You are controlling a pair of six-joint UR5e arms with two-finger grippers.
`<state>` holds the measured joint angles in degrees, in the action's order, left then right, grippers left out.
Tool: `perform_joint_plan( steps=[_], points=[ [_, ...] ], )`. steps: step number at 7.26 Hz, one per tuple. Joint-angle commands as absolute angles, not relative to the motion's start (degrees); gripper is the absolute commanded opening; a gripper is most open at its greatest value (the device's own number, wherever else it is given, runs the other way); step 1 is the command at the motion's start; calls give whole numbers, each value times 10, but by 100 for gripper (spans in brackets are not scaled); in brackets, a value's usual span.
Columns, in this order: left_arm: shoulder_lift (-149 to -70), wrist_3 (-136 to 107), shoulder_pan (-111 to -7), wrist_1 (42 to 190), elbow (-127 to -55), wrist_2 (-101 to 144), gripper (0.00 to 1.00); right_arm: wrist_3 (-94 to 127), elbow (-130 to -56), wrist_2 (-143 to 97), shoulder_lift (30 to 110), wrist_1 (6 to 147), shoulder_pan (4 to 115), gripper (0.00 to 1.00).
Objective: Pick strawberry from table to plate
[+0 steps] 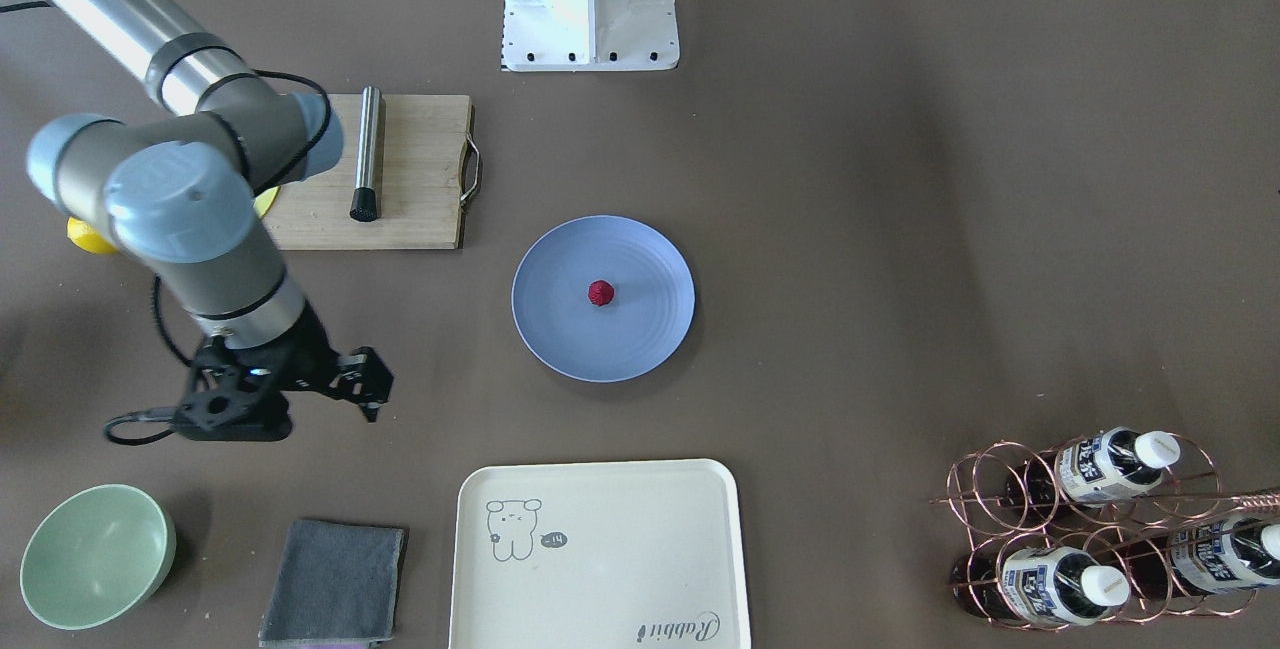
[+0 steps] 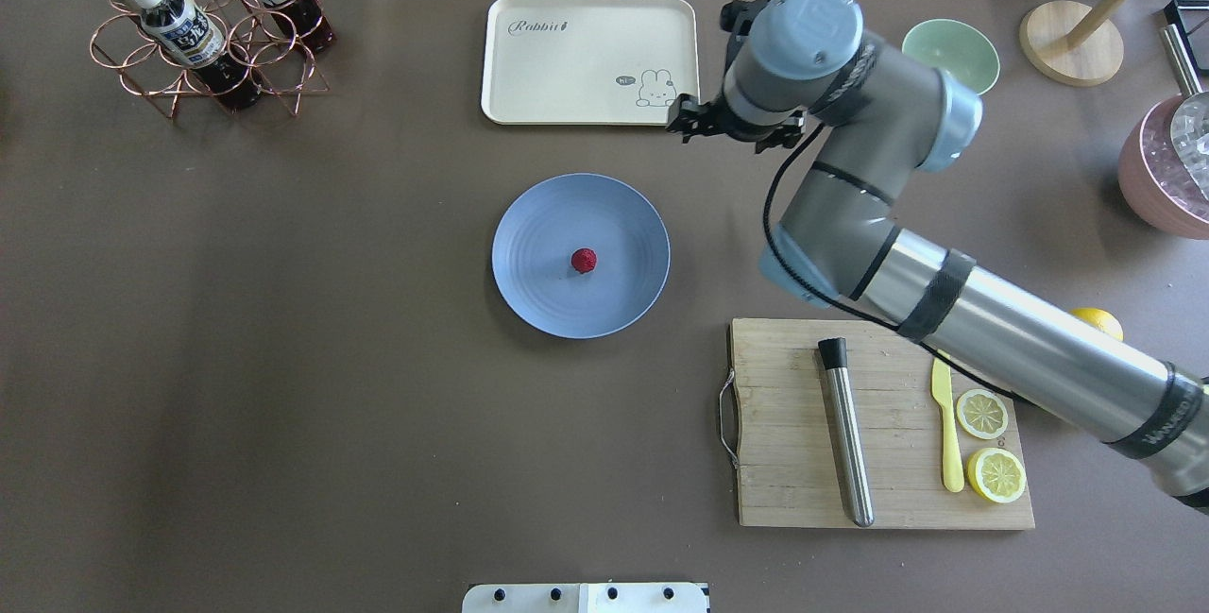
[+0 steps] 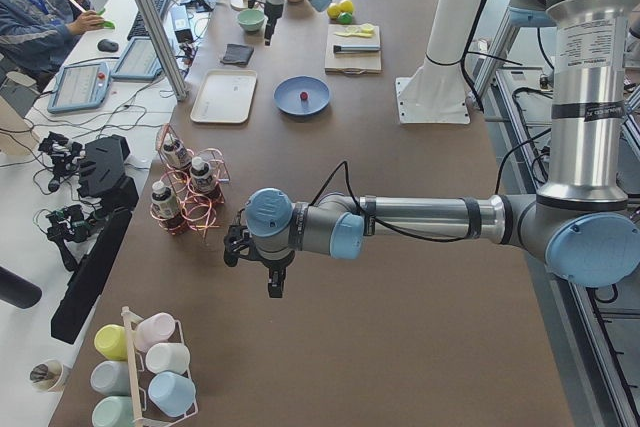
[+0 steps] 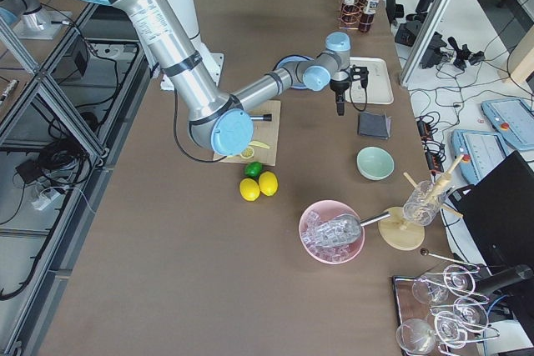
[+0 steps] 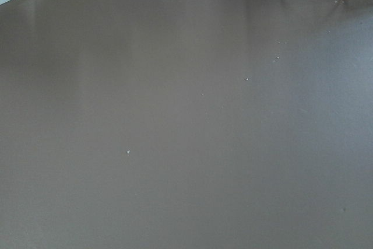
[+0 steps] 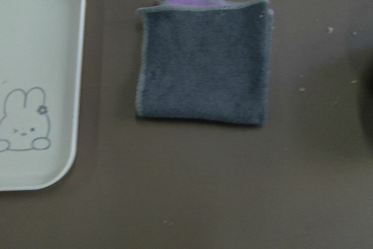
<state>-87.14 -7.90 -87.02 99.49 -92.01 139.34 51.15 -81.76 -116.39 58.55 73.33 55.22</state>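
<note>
The small dark-red strawberry [image 1: 600, 293] lies near the middle of the round periwinkle plate [image 1: 560, 329], also seen from overhead as strawberry [image 2: 584, 261] on plate [image 2: 538, 292]. My right gripper [image 1: 373, 409] hangs over bare table [image 1: 900, 229] well off to the side of the plate, between it and the grey cloth; its fingers are open, with nothing in them. Only the exterior left view shows my left gripper [image 3: 273, 287], which points down over bare table near the bottle rack, and I cannot tell its state.
A cream tray [image 1: 600, 609] with a rabbit drawing, a grey cloth [image 1: 335, 579] and a pale green bowl [image 1: 95, 554] sit along the front edge. A cutting board [image 2: 784, 424] holds a steel muddler, a yellow knife and lemon halves. A copper bottle rack [image 1: 1100, 529] stands in a corner.
</note>
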Motion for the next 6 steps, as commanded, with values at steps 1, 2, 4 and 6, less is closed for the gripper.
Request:
perform_joint_plan(
  steps=[1,2,4,6],
  points=[
    [-874,-78,-870,995,-921,1392,99,275,-824,-1245,688,735,690,100],
    [-875,-78,-870,995,-920,1392,99,190,-823,-1266,728,736,741,100],
    [-877,-78,-870,995,-921,1392,99,61,-818,-1288,793,737,807,100],
    [-877,-78,-870,995,-922,1392,99,2,-817,-1297,844,736,856,100]
  ],
)
